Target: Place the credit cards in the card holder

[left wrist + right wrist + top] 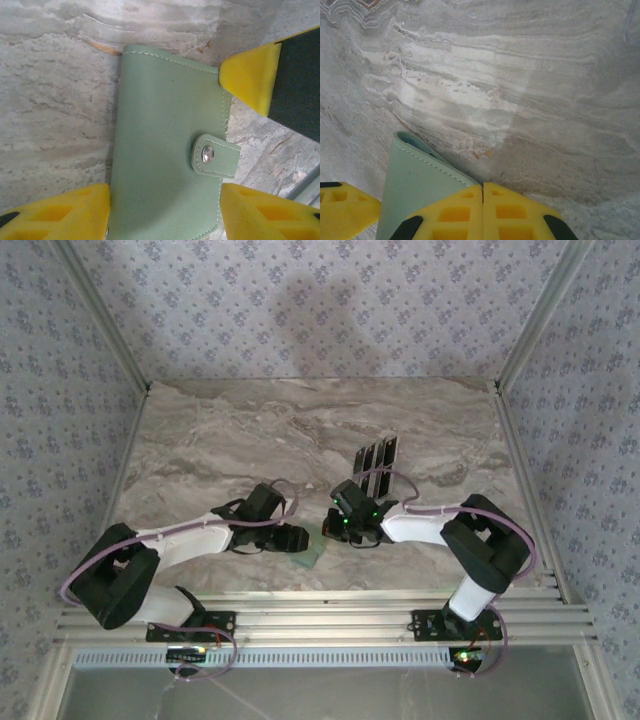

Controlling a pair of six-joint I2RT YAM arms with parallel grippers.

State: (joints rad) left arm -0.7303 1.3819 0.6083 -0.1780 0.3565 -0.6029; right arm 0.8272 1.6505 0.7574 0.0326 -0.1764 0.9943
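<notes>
- Two hands close in on the card holder (pixel 315 558), which lies flat on the table (pixel 200 440) close to the near edge, about midway between left and right.
- Left hand (pixel 165 215) spread, yellow fingers (pixel 60 212) right at the holder's two long edges; cannot tell whether squeezing yet.
- Right hand (pixel 482 210) pressed together, pinching one corner of the holder as if to pin it.
- Looks light, thin and soft, with stitched leather-like faces; likely to bow, or to skate on the smooth marbled top, if squeezed hard across its width.
- Appears fastened by a snap tab (pixel 212 155) folded over one long edge; probably needs popping before any card goes in.
- Best held by the long edges or pinned at a corner, away from the tab and the mouth.
- Credit cards (pixel 375 455) in a short fanned row, well apart from the holder, beyond it and a little to the right; thin, stiff and glossy, so probably slippery. Best taken by a free edge, not pressed from above.
</notes>
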